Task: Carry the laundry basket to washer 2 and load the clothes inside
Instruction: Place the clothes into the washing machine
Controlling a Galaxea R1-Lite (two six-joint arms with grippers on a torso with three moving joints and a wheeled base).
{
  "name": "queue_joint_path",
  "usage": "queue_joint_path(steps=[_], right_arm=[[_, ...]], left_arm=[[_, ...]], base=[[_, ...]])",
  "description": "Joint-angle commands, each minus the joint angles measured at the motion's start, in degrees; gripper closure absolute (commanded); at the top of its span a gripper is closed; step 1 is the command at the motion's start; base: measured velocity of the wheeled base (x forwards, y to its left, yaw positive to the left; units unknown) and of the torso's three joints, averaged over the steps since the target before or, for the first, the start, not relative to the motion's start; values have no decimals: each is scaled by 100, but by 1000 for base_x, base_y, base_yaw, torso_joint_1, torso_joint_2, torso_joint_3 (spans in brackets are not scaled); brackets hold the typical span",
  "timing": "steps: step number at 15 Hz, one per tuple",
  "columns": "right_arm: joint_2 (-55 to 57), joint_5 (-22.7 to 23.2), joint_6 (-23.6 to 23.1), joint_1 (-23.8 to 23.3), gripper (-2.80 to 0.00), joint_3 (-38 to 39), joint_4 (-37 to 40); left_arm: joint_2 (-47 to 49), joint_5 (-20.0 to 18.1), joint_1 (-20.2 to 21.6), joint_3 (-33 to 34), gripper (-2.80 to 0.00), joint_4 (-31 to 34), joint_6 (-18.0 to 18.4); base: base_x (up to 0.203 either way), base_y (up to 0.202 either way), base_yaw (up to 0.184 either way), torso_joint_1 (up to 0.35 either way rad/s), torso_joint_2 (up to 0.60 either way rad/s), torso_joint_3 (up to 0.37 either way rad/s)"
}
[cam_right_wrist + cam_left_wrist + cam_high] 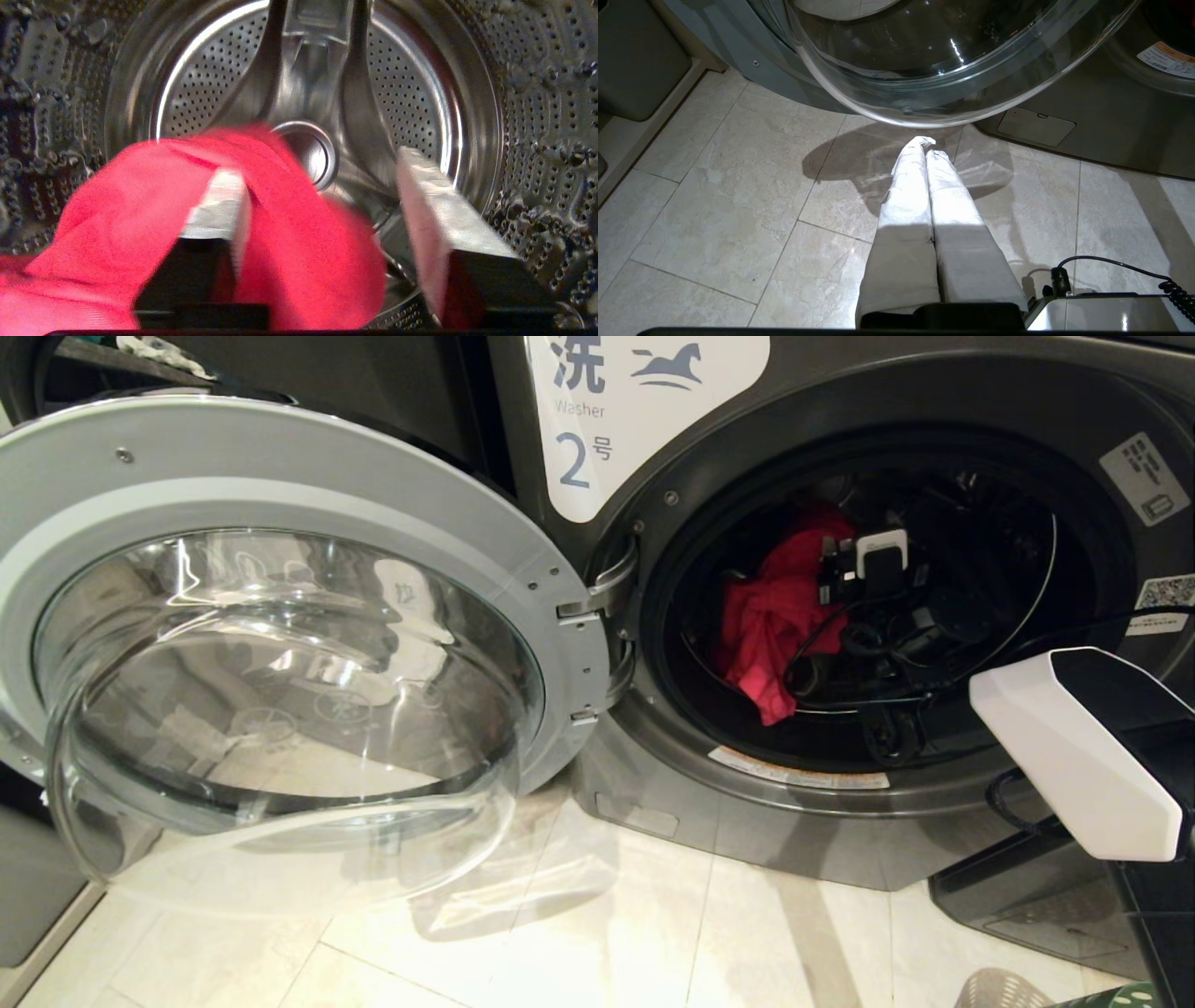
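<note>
Washer 2 [616, 420] is dark grey, with a white label showing a blue horse and the numeral 2. Its round glass door [280, 644] is swung wide open to the left. My right arm [1074, 747] reaches into the drum. Inside the drum, my right gripper [317, 177] stands open. A red-pink cloth [289, 242] hangs over one finger [219, 205] and sags into the gap; the other finger [434, 205] is clear of it. From the head view the cloth [780, 616] shows inside the drum mouth. A sliver of the green laundry basket [1116, 997] shows at the bottom right.
My left gripper [926, 144] is shut and hangs low over the tiled floor [738, 210], just below the door's glass bowl [924, 70]. The washer's base panel [1036, 126] lies beyond it. Another dark machine [1036, 896] stands to the right of the washer.
</note>
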Motion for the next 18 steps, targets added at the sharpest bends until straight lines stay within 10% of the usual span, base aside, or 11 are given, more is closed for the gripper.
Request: queue_joint_path(steps=[1, 11, 18], right_arm=[[38, -3, -22, -3, -280, 17, -49], [-275, 39, 781, -42, -280, 2214, 308], [-2697, 598, 1505, 328, -280, 4646, 846]], left_arm=[[1, 1, 1, 0, 0, 0, 2], [1, 1, 1, 0, 0, 0, 2], [1, 1, 1, 0, 0, 0, 2]], base=[[0, 0, 0, 0, 0, 0], [0, 0, 0, 0, 0, 0], [0, 0, 0, 0, 0, 0]])
